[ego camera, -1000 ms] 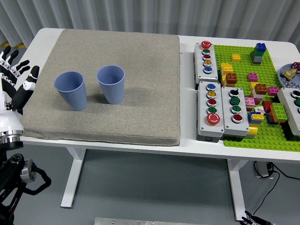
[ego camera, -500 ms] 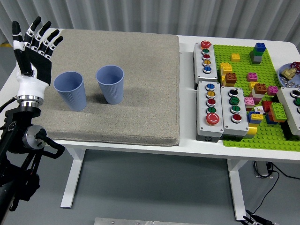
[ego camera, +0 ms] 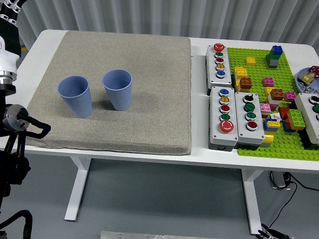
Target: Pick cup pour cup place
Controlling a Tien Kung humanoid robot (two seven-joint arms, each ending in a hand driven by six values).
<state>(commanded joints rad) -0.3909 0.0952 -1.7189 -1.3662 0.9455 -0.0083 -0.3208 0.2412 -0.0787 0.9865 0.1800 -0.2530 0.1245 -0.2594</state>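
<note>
While the left hand point(ego camera: 9, 20) sits mostly cropped at the far-left edge, finger state indeterminable, both blue cups stand upright and untouched on the grey mat point(ego camera: 149, 89): left cup point(ego camera: 75, 96), right cup point(ego camera: 118, 89). Risk: cups nearly adjacent, so grasping one may topple the other.

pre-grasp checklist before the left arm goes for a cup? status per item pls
1. Both cups upright on the grey fabric mat: ok. The left blue ribbed plastic cup and the right blue ribbed plastic cup both stand mouth up.
2. Gap between the cups for fingers: ok, they stand apart, not touching.
3. Cup contents: cannot tell, interiors look uniformly blue.
4. Left hand ready to grasp: cannot tell. It sits at the picture's top left corner and is mostly cut off.
5. Path from the left side to the left cup: ok, only bare mat lies between.
6. Right arm clear of the workspace: ok, only its fingertips are in view, off the table.
</note>
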